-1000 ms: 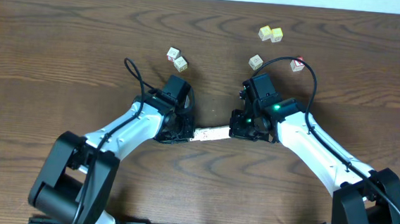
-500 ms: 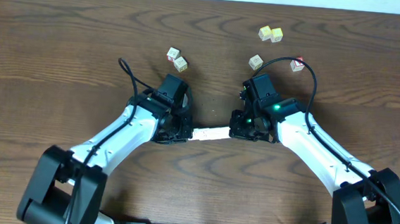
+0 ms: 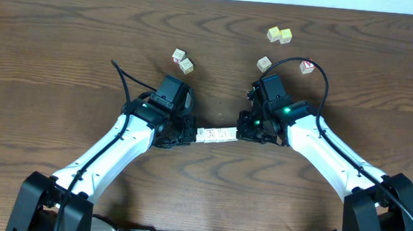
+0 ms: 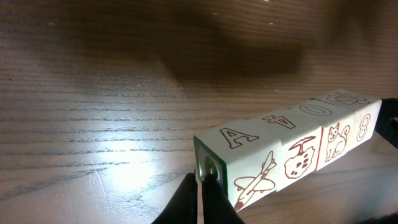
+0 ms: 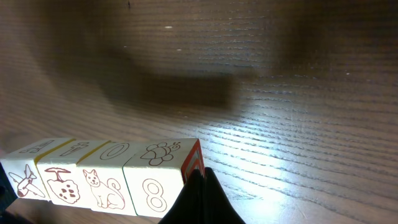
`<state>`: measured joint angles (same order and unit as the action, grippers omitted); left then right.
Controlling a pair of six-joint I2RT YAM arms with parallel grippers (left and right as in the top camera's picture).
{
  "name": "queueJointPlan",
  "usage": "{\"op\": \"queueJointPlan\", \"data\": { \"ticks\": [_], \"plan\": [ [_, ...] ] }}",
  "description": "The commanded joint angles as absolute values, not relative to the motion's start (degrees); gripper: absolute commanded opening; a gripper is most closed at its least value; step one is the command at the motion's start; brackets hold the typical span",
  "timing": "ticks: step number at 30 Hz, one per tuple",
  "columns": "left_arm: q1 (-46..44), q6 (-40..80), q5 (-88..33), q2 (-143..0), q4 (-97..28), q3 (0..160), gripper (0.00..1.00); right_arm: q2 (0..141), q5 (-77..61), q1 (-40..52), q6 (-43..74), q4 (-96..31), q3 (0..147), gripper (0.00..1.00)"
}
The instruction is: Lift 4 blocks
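Note:
A row of several pale blocks (image 3: 216, 135) with red-brown line drawings hangs end to end between my two grippers, its shadow cast on the wood behind it. My left gripper (image 3: 195, 135) is shut and its closed tips press the row's green left end (image 4: 208, 163). From the other side my right gripper (image 3: 239, 134), also shut, pushes against the red right end (image 5: 194, 160). The left wrist view has the blocks (image 4: 292, 149) running off to the right from the left gripper (image 4: 200, 182). In the right wrist view the blocks (image 5: 106, 174) stretch left from the right gripper (image 5: 199, 179).
Loose cubes lie on the far half of the wooden table (image 3: 64, 62): two pale ones (image 3: 182, 61) at centre left, two yellow ones (image 3: 279, 35) at the back, another pale one (image 3: 264, 63) and a red-lettered cube (image 3: 307, 66) just behind the right arm.
The left arm's elbow has swung outward to the left. The row of blocks, still squeezed between both grippers, sits slightly higher in the overhead view. The right arm has barely moved.

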<state>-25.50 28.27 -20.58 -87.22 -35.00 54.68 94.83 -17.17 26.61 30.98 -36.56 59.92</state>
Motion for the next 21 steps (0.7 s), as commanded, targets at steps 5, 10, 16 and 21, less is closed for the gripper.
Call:
{"op": "queueJointPlan", "data": {
  "ticks": [5, 10, 16, 21],
  "plan": [
    [-26.61, 27.94, -29.19, -86.24, -33.82, 54.76, 0.07, 90.21, -27.44, 27.86, 31.64, -36.40, 60.38, 0.01],
    [-26.61, 27.99, -29.39, -85.03, -33.82, 54.76, 0.07, 90.21, -27.22, 27.86, 31.64, -36.84, 60.38, 0.01],
    [-26.61, 28.14, -29.36, -82.94, -33.82, 54.76, 0.07, 90.21, -27.24, 27.86, 31.66, -37.06, 60.38, 0.01],
    [-26.61, 28.18, -29.36, -82.85, -33.78, 54.87, 0.07, 90.21, -27.27, 27.86, 32.16, -37.34, 60.38, 0.01]
  ]
}}
